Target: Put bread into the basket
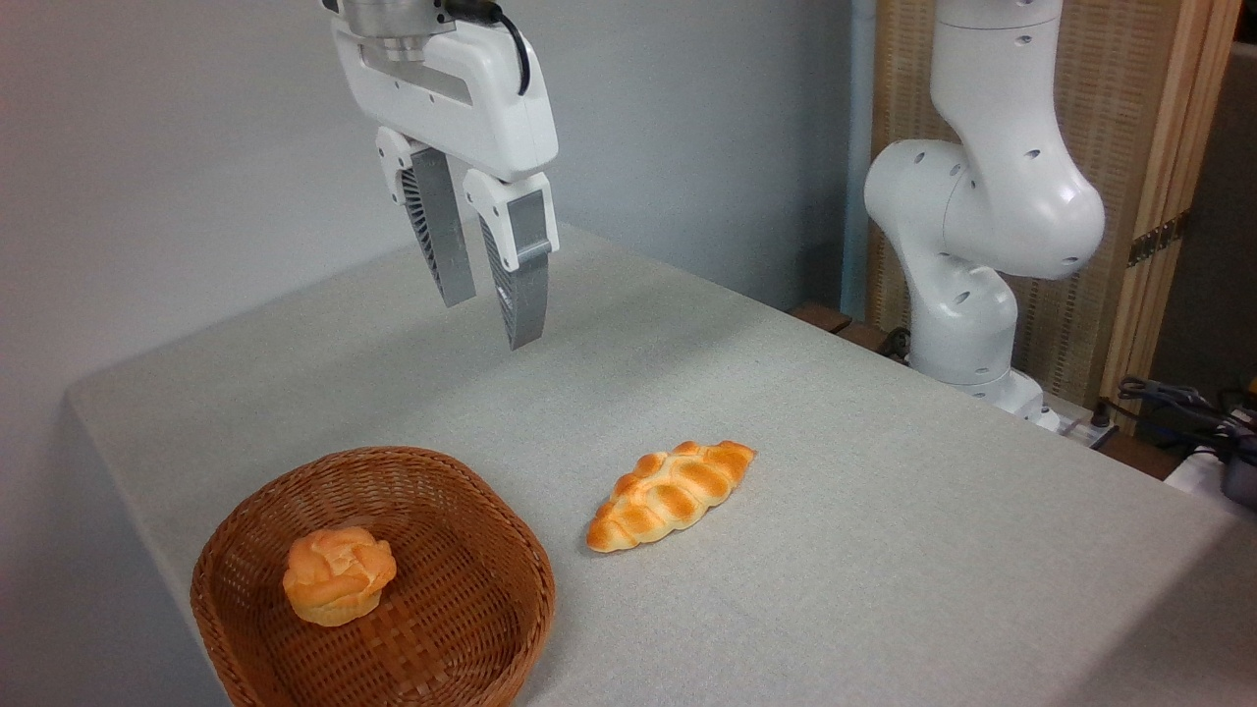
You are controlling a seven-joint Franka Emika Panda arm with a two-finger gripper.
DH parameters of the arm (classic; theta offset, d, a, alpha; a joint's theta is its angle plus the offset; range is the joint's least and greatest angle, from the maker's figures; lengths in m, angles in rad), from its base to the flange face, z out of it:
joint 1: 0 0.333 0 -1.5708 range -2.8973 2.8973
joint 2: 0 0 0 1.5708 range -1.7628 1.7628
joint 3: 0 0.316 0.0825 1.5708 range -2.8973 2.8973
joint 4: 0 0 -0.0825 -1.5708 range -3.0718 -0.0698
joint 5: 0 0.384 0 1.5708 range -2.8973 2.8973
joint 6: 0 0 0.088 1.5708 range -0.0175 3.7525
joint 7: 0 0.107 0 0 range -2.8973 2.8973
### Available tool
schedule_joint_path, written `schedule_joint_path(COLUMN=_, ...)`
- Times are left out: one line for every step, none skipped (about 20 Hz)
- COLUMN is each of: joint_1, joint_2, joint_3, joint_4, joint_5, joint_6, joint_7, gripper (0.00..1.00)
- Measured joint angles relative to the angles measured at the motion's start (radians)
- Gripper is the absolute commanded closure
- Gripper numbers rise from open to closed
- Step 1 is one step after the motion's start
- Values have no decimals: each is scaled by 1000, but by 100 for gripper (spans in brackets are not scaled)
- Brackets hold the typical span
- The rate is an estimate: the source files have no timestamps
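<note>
- Nearest the camera: shallow, rounded brown woven wicker basket (491,550), resting on the grey cloth-covered table (884,511) at its lower-left part.
- Small round orange-golden bun (339,574) with a knotted, rose-like top sits inside the basket, on the woven floor toward the left wall, upright and fully within the rim.
- Longer braided, pointed-ended golden loaf (671,494) lies on the table just to the right of the basket, apart from it (not the item under task, by its shape).
- White two-finger gripper (491,309) hangs well above the table, behind the basket and clear of both breads. Jaws stand fully open, with a wide gap between the ribbed grey fingers (520,285); nothing is held between them.
- White arm base (967,245) stands at the table's far right edge.
- Assessment: placement appears complete, the bun being in the basket and released. Nothing visibly remains beyond parking the arm; the braided loaf seems outside the scope.
</note>
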Motion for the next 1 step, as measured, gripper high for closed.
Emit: schedule_joint_path(joint_1=0, joint_2=0, joint_3=0, joint_4=0, joint_5=0, joint_6=0, joint_7=0, gripper=0)
